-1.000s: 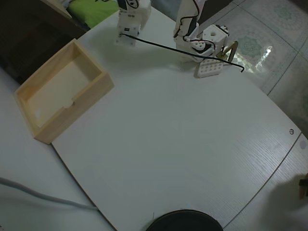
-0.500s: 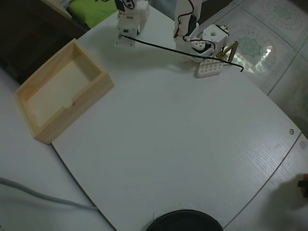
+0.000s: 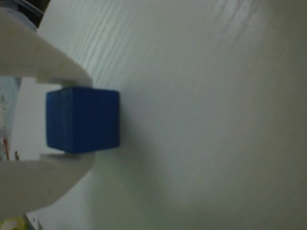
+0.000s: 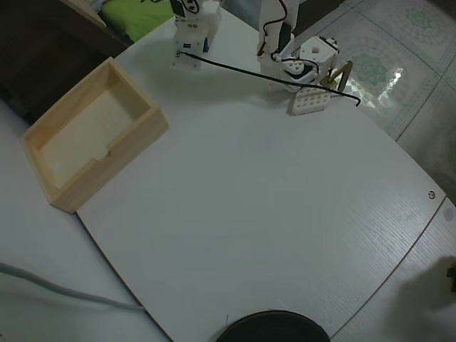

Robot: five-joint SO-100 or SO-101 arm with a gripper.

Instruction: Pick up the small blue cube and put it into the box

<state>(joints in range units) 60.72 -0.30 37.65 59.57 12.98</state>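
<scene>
The small blue cube point(image 3: 82, 119) is held above the white table point(image 3: 216, 120) between the two white fingers point(image 3: 45, 57) of the claw point(image 3: 79, 120) in the wrist view, one finger touching or all but touching its top face in that picture and the other lying just against its lower edge. The fingers bracket the cube closely and grip it; the cube looks to be lifted off the table. In the overhead view only a sliver of blue point(image 4: 205, 45) shows at the far edge of the table, left of centre, beside the claw point(image 4: 189, 55), which hangs low over that spot. The step in hand appears to be carrying the grasped cube toward the box. The next move likely calls for keeping hold of the cube while swinging nearer and left toward the box point(image 4: 140, 130), the pale wooden one standing open and empty at the table's left edge, well apart from the cube. A white perforated block point(image 4: 309, 101) lies by the arm's base point(image 4: 288, 68) at the far side.
</scene>
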